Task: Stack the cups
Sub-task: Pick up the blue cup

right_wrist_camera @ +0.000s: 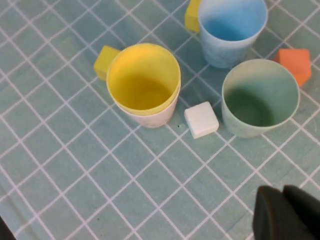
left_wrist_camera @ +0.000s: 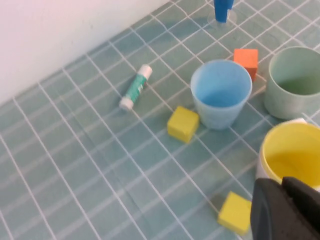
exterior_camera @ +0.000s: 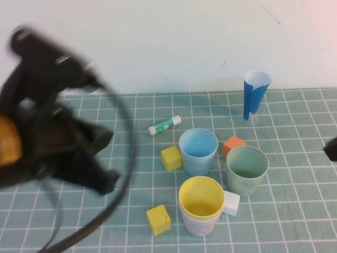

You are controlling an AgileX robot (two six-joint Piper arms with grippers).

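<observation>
Yellow cup (exterior_camera: 201, 197) nests in pink cup (exterior_camera: 201, 225); left gripper (exterior_camera: 102, 179), right gripper (exterior_camera: 331, 150) jaws unclear; no legible writing.

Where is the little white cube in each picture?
High view: the white cube sits low and right of centre, touching the yellow cup, in front of the green cup.
Left wrist view: only a white sliver shows at the right edge, behind the yellow cup.
Right wrist view: it lies mid-picture, between the yellow cup and green cup.
Shared landmark: the yellow cup, nested in a pinkish cup.
</observation>
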